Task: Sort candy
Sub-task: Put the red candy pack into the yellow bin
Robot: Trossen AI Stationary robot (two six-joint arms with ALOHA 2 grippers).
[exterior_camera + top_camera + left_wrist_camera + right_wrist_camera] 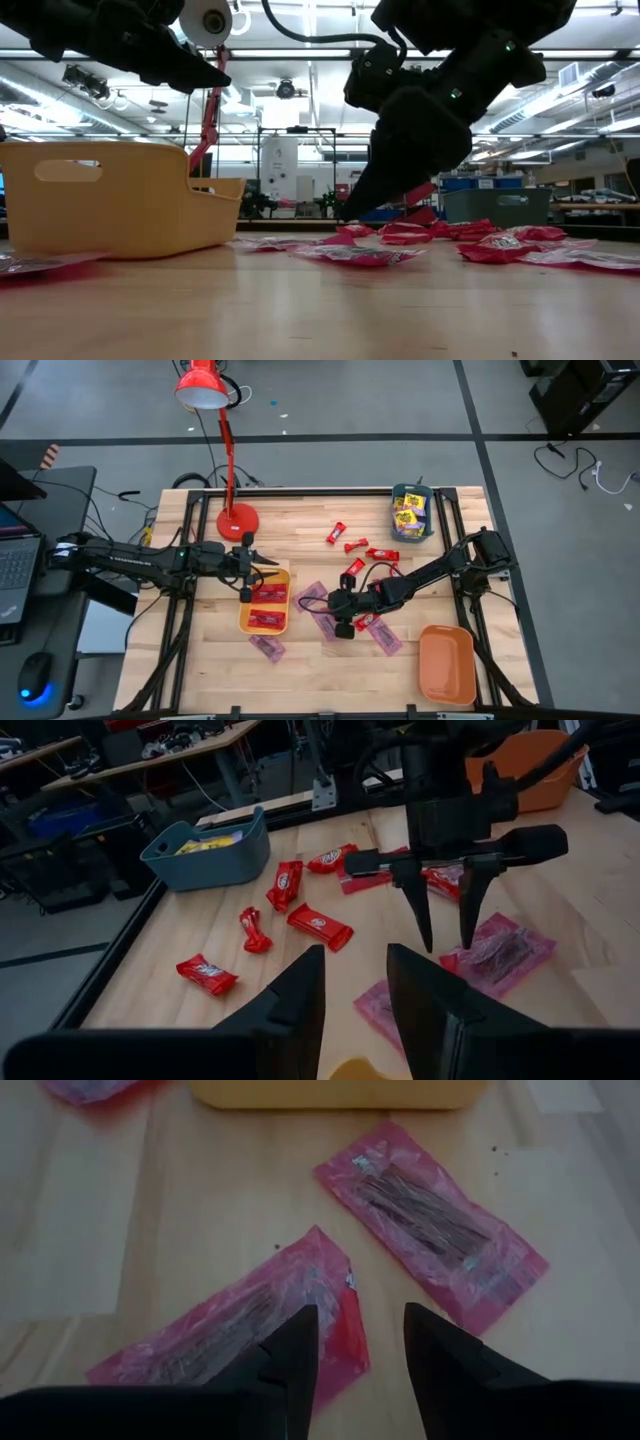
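Two pink packets (430,1225) lie right under our right gripper (360,1342), its fingers parted and empty, tips poised over the nearer one. Beyond it we count five loose red candies (320,926) on the wood. Our left gripper (262,563) hovers parted, empty, over the yellow tray (288,598) holding two reds. The teal tray (398,532) holds yellow packets.

Three trays (447,665), one lamp (225,435), two arms (150,558).
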